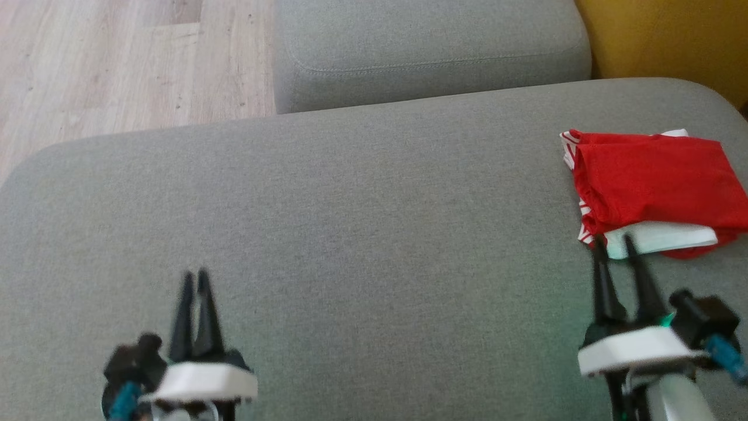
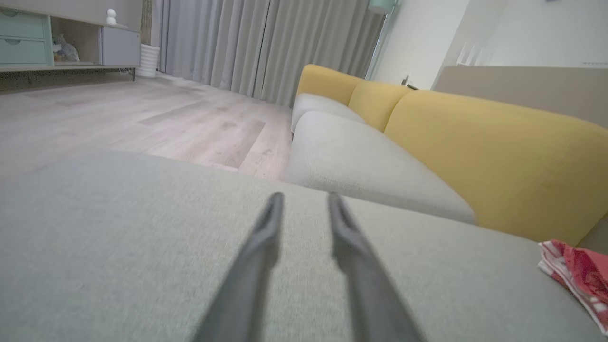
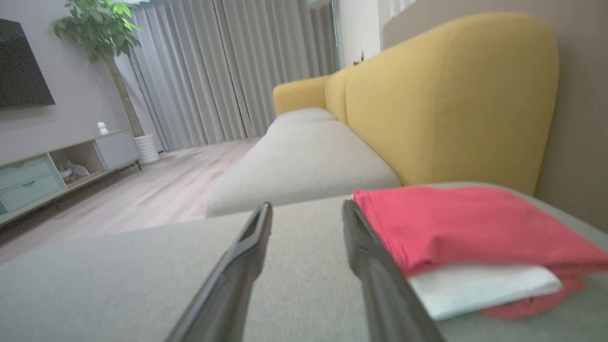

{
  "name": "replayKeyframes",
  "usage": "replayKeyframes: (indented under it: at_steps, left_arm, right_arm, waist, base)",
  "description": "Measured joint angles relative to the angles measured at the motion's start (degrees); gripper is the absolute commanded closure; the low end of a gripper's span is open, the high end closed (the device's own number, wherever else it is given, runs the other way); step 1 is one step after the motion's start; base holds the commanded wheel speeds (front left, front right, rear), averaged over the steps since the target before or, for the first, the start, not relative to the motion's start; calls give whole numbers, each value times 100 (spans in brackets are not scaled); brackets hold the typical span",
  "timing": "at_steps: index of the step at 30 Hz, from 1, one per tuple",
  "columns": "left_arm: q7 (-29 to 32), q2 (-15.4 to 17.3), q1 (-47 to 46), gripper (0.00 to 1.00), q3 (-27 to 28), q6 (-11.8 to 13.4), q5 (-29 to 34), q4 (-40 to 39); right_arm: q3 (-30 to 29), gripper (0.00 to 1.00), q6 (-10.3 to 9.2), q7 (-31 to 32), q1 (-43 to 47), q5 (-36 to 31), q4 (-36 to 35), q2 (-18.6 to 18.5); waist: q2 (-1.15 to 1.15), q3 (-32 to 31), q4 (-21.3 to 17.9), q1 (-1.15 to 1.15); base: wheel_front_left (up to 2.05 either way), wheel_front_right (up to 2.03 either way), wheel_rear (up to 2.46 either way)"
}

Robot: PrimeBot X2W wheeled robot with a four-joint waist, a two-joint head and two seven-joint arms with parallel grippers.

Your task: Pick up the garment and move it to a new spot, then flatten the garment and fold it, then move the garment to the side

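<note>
The folded garment (image 1: 654, 181) is laid at the sofa seat's (image 1: 374, 204) right end, long axis crosswise, just ahead of the right pincer (image 1: 612, 240), parted and empty; the left pincer (image 1: 196, 273), narrowly parted and empty, is set well apart.

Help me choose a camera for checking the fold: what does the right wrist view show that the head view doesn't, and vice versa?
Right wrist view, not head view: the TV, the potted plant, curtains and a low cabinet. Head view, not right wrist view: the left hand over the grey cushion. Both: the folded garment, the right hand by its near edge, and the yellow backrest.
</note>
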Motion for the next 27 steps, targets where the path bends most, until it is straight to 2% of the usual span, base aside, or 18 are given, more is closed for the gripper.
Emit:
replayKeyframes:
  at_steps: [6,27]
  left_arm:
    - [44,-3,334,100,-22,-1,-85,366]
    - [401,-3,318,100,147,-118,-1310,314]
  right_arm:
    - [8,100,-4,19,347,78,374,4]
    - [-82,100,-4,365,309,1529,370,4]
  waist:
    - [0,0,4,0]
    - [0,13,51,0]
  base:
    - [0,0,0]
    - [0,0,0]
